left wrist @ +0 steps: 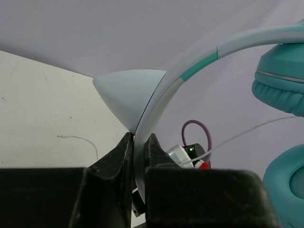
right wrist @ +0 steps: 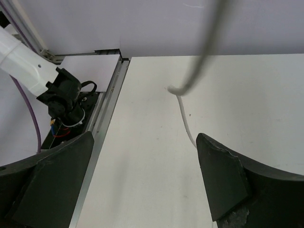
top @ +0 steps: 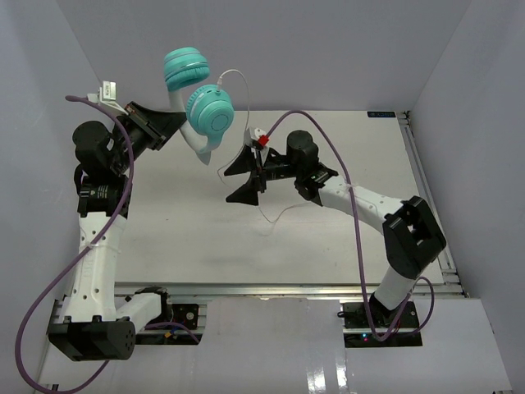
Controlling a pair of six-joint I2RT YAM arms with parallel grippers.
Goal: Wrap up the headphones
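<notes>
The headphones (top: 211,111) were held above the table's far left, their stiff headband (left wrist: 247,40) clamped in the left gripper (top: 168,121). The trailing cable (right wrist: 185,121), judged light and limp, was best taken mid-slack by the wide-spread, empty right gripper (top: 244,179).

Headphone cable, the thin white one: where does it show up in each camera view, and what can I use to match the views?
Top external: the cable arcs off the headphones at upper centre, then drops to mid-frame.
Left wrist: the cable is a thin line rising to the right across the right half.
Right wrist: a blurred strand comes from the top, then the cable lies white at centre.
Shared landmark: the white table.
</notes>
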